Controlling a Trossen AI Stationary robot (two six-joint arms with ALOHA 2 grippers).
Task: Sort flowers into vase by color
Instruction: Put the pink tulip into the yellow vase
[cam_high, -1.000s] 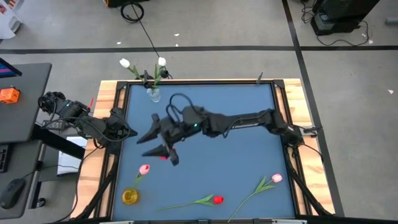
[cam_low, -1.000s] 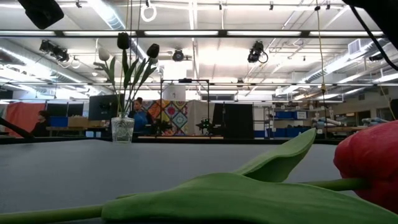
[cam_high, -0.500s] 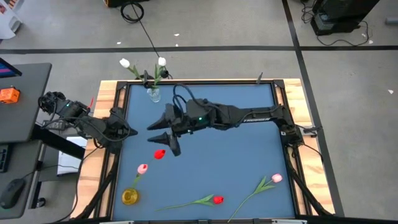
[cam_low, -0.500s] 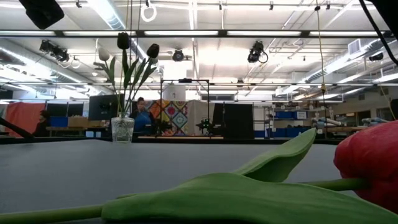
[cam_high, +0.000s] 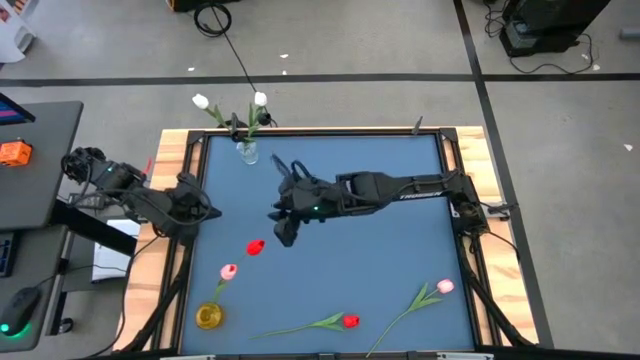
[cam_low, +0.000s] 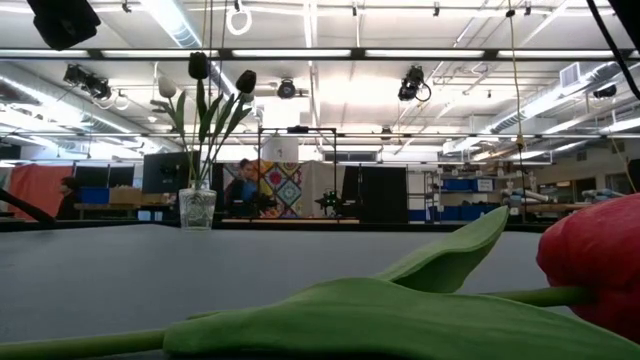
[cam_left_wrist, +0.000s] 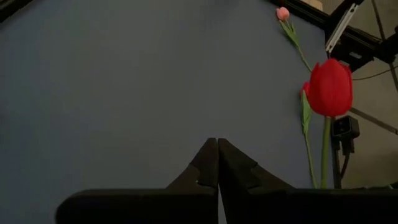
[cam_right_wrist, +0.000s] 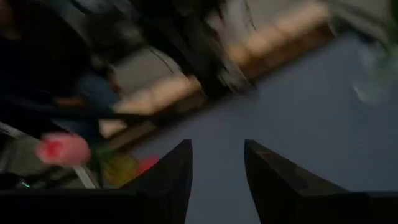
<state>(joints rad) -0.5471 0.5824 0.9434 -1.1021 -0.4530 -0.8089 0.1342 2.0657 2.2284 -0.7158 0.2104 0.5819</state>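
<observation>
A clear vase (cam_high: 246, 152) at the table's far left holds white and dark tulips; it also shows in the low view (cam_low: 197, 208). A yellow vase (cam_high: 208, 316) stands near left with a pink tulip (cam_high: 230, 271) leaning out of it. A red tulip head (cam_high: 255, 246) stands upright (cam_left_wrist: 329, 87), its foot hidden. One red tulip (cam_high: 345, 321) and one pink tulip (cam_high: 440, 288) lie flat near the near edge. My right gripper (cam_high: 282, 236) hovers open just right of the red head (cam_right_wrist: 216, 149). My left gripper (cam_high: 205, 212) waits shut at the left edge (cam_left_wrist: 217, 146).
The lying red tulip's head (cam_low: 590, 265) and leaf (cam_low: 400, 310) fill the low view's foreground. Black rails (cam_high: 175, 160) frame the blue table top. Open blue surface lies right of and beyond my right arm. A person shows in the room behind the table.
My right gripper has drawn back from over the red tulip head toward the table's far right, the arm folding in. The red head stays where it was, standing free to the gripper's left. The left arm has kept still.
</observation>
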